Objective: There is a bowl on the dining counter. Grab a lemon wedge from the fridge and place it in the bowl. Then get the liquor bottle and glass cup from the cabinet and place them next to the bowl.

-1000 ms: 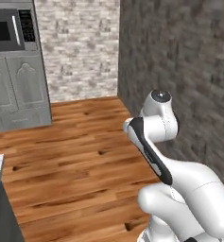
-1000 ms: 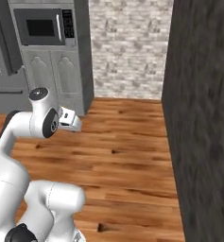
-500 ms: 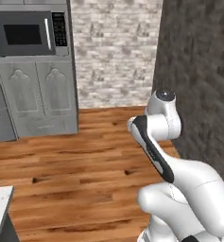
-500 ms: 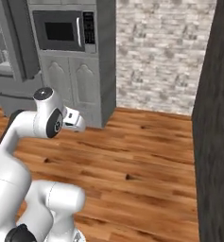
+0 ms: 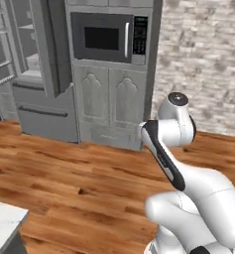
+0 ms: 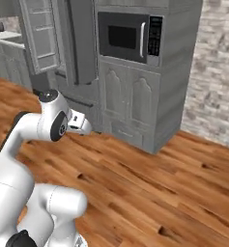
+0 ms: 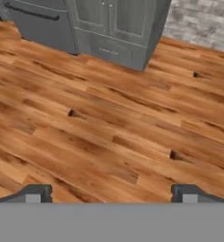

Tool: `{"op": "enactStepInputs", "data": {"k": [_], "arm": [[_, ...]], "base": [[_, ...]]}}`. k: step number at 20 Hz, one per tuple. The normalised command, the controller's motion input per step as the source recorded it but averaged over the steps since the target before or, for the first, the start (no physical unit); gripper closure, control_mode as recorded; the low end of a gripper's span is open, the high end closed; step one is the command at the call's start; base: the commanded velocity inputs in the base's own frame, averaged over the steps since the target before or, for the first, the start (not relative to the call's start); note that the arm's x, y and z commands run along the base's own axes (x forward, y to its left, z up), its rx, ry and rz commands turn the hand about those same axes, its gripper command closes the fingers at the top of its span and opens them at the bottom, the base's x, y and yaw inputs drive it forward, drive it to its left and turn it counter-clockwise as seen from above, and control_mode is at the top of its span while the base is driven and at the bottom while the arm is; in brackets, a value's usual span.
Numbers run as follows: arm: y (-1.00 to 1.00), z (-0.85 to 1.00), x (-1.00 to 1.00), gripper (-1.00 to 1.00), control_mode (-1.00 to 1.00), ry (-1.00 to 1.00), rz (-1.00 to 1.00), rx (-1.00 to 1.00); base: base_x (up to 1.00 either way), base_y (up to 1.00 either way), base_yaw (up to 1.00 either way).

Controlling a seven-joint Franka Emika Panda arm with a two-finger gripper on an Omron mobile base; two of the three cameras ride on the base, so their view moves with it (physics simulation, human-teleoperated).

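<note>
Fridge [image 5: 34,74] stands open beside microwave [image 5: 109,38]; no writing legible.

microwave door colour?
Dark grey, with a black window and a silver handle, on the microwave; clearest in the left base view.

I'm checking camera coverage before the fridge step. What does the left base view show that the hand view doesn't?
Left base view alone: the dark grey built-in microwave, the tall grey fridge with its door open and shelves showing, and a white marble counter corner. Hand view alone: the open gripper, its dark fingertips wide apart. Both: the grey panelled cabinet doors, wooden plank floor and pale brick wall.
</note>
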Motion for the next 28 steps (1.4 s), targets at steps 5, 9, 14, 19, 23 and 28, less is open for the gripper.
{"op": "enactStepInputs", "data": {"k": [5, 9, 14, 19, 23, 28], "arm": [[0.00, 0.00, 0.00, -1.00, 1.00, 0.00, 0.00, 0.00], [0.00, 0.00, 0.00, -1.00, 1.00, 0.00, 0.00, 0.00], [0.00, 0.00, 0.00, -1.00, 1.00, 0.00, 0.00, 0.00], [0.00, 0.00, 0.00, -1.00, 1.00, 0.00, 0.00, 0.00], [0.00, 0.00, 0.00, -1.00, 1.00, 0.00, 0.00, 0.00], [0.00, 0.00, 0.00, -1.00, 1.00, 0.00, 0.00, 0.00]], "base": [[0.92, -0.18, 0.71], [0.94, -0.15, 0.73], [0.97, -0.19, 0.70], [1.00, -0.19, 0.57], [1.00, -0.11, 0.38], [1.00, -0.14, 0.25]]}}
